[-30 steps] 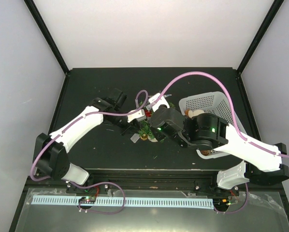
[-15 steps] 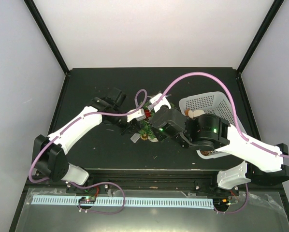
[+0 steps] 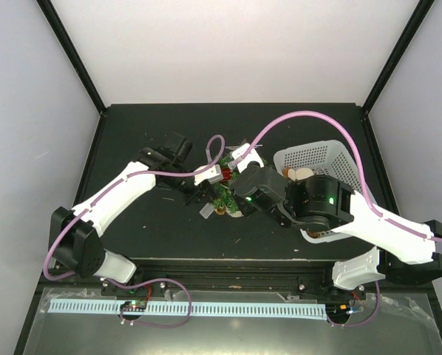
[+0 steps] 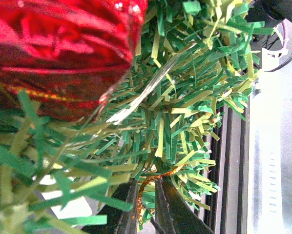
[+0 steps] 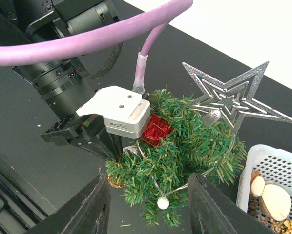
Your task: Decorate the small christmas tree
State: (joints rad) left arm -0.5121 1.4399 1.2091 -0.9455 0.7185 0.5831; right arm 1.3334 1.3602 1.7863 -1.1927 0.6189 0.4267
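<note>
Black tabletop between white walls; left pincer nearly together; right pincer apart.

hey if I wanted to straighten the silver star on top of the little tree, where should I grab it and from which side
Probably one of the silver star's outer points, the one reaching toward the white basket. The star is flat and openwork, so pinch across its two faces. Come from the basket side or above: the left gripper is in the christmas tree's branches on the other side, and the right gripper stands open in front.
</note>
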